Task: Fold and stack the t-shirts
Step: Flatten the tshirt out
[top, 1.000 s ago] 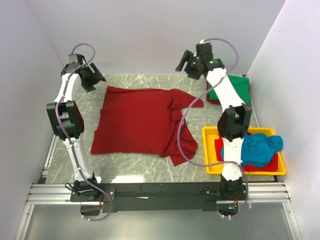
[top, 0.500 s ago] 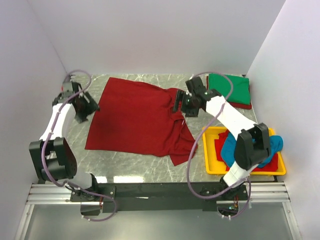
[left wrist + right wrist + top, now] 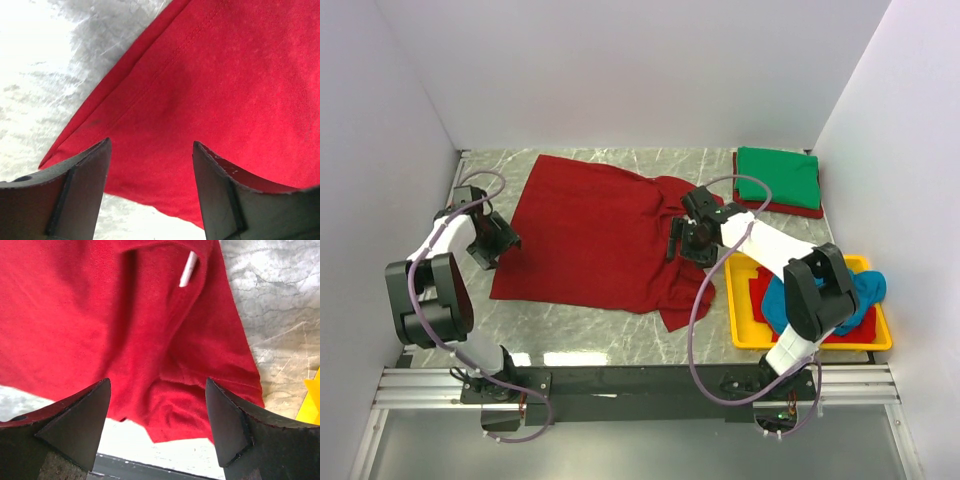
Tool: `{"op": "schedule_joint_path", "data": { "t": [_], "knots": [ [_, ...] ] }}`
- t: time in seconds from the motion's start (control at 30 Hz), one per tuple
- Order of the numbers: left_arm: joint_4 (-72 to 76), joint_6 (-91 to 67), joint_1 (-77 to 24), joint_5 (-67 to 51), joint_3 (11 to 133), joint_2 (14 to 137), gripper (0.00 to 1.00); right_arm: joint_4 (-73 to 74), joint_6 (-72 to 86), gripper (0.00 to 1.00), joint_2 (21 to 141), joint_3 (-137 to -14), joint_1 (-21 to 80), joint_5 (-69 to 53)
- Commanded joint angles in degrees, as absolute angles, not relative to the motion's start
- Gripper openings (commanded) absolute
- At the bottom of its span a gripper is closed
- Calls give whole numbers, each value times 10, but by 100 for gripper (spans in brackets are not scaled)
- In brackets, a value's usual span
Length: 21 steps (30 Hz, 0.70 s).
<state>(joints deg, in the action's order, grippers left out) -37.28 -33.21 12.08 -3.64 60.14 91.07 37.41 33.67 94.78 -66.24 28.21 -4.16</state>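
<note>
A dark red t-shirt (image 3: 590, 235) lies spread on the marble table, rumpled along its right side. My left gripper (image 3: 492, 243) is open and empty just off the shirt's left edge; the left wrist view shows the hem (image 3: 150, 120) between the open jaws. My right gripper (image 3: 688, 238) is open and empty above the shirt's right side; the right wrist view shows the collar with a white label (image 3: 188, 269) and a bunched sleeve (image 3: 200, 390). A folded green t-shirt (image 3: 777, 178) lies on a folded red one at the back right. A teal blue t-shirt (image 3: 820, 296) sits crumpled in the yellow tray (image 3: 740, 300).
The yellow tray stands at the front right on the table (image 3: 590, 325), with red cloth (image 3: 760, 300) under the teal shirt. White walls close the left, back and right sides. A metal rail (image 3: 640, 385) runs along the near edge.
Both arms have come down from the back of the table. The left gripper moved nearer along the shirt's left edge; the right gripper moved nearer over the shirt's right side. The shirt now lies flatter.
</note>
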Motion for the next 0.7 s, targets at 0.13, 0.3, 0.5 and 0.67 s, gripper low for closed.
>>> {"op": "schedule_joint_path", "data": {
  "t": [0.13,0.3,0.5,0.67],
  "knots": [
    [-324,-321,120,-73,597,942,68,330,336,77,990,-657,276,-34],
    [-327,-304,120,-55,610,976,69,319,333,66,1022,-668,254,-49],
    [-323,-293,120,-54,629,1027,70,325,321,44,1049,-692,217,-69],
    [-315,-299,120,-69,668,1083,66,338,313,12,1069,-739,179,-88]
  ]
}}
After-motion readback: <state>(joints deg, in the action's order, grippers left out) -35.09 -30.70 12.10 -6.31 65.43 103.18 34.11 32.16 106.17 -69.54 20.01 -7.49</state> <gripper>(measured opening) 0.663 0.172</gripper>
